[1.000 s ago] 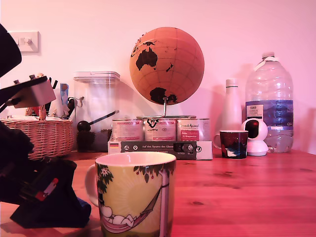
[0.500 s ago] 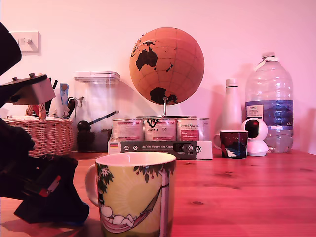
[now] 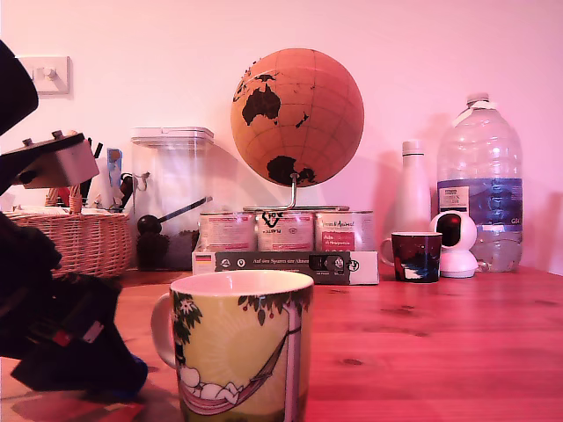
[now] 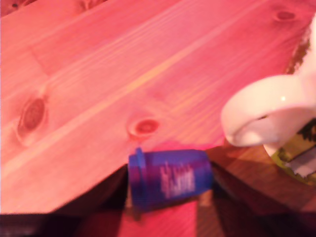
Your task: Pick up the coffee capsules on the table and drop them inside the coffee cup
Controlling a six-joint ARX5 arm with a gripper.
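Small dark-blue plastic coffee capsule (image 4: 169, 177) lies on its side between your fingers (image 4: 168, 205), above the reddish-brown wooden surface (image 4: 98, 84). You see dark shapes on both sides of it; I cannot tell if they press it. Just beside them stands the large yellow-green ceramic mug (image 3: 239, 345), its white handle (image 4: 261, 116) close to the capsule.

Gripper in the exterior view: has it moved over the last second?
Yes. The gripper has slid toward the exterior view's left, away from the coffee cup, which stayed put, opening a wider gap beside the handle.
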